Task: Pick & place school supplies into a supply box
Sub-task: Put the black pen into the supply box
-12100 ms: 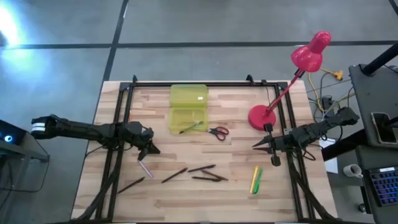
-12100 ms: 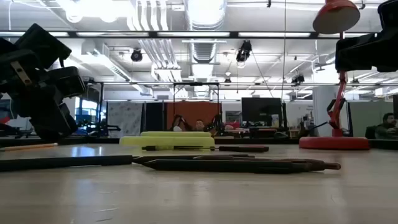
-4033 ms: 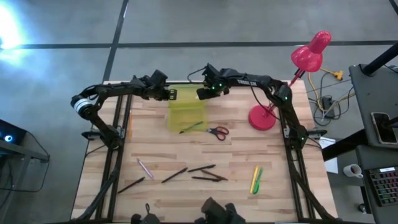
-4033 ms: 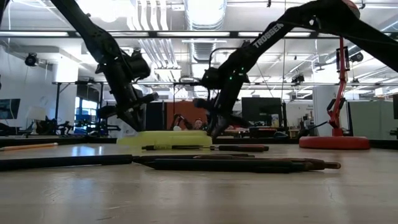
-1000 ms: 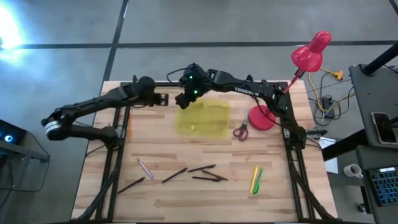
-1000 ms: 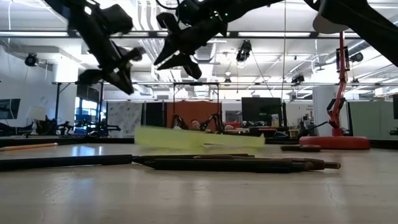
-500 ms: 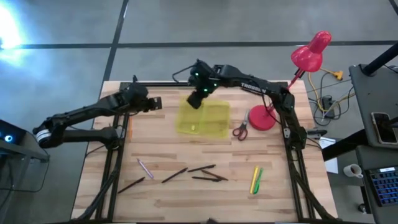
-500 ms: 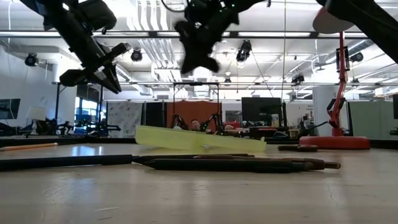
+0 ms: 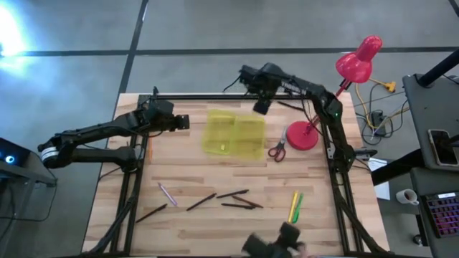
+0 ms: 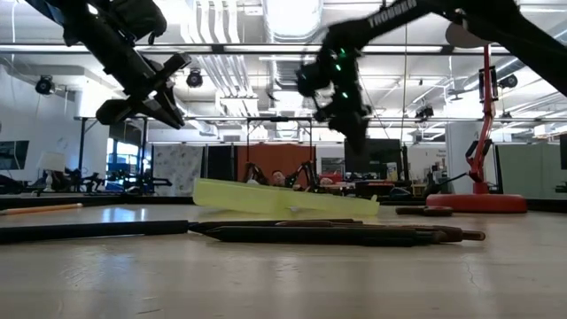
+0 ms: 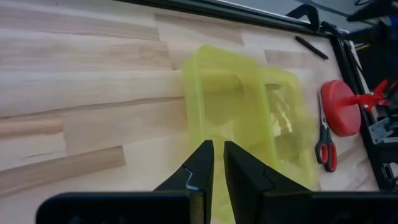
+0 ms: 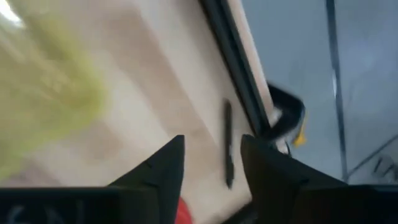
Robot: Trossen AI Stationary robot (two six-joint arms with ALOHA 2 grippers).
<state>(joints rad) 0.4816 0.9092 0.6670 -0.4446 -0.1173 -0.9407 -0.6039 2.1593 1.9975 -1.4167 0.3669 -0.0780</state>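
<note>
High view first: the yellow-green box (image 9: 234, 135) now lies flat open near the 12 o'clock edge of the table (image 9: 179, 222), lid and tray side by side. A second ago the right gripper (image 9: 261, 106) was right over its 10 o'clock corner; now it's off around 1 o'clock of the box, up by the back rail, touching nothing. Its fingers are spread apart and empty in its wrist view, where they were closer together a moment back, so my read is it just let go of the lid. The box hasn't budged in the last half second, so it looks ready for loading

The left gripper (image 9: 179, 120) hangs at about 9 o'clock of the box, clear of it, fingers pinched nearly together with nothing between them, same as a second ago

What's in the box: a faint thin shape shows through the plastic in the left wrist view, maybe a pen, can't tell for sure. Nearly everything else is outside it:
- scissors (image 9: 277, 150) just beside its 3 o'clock side, next to the lamp base (image 9: 303, 135)
- pink pen (image 9: 168, 193) and dark pens (image 9: 231, 199) scattered toward 6 o'clock
- yellow and green markers (image 9: 294, 207) at 5 o'clock
- one more dark pen (image 9: 290, 106) along the back rail

So the real packing hasn't started
</note>
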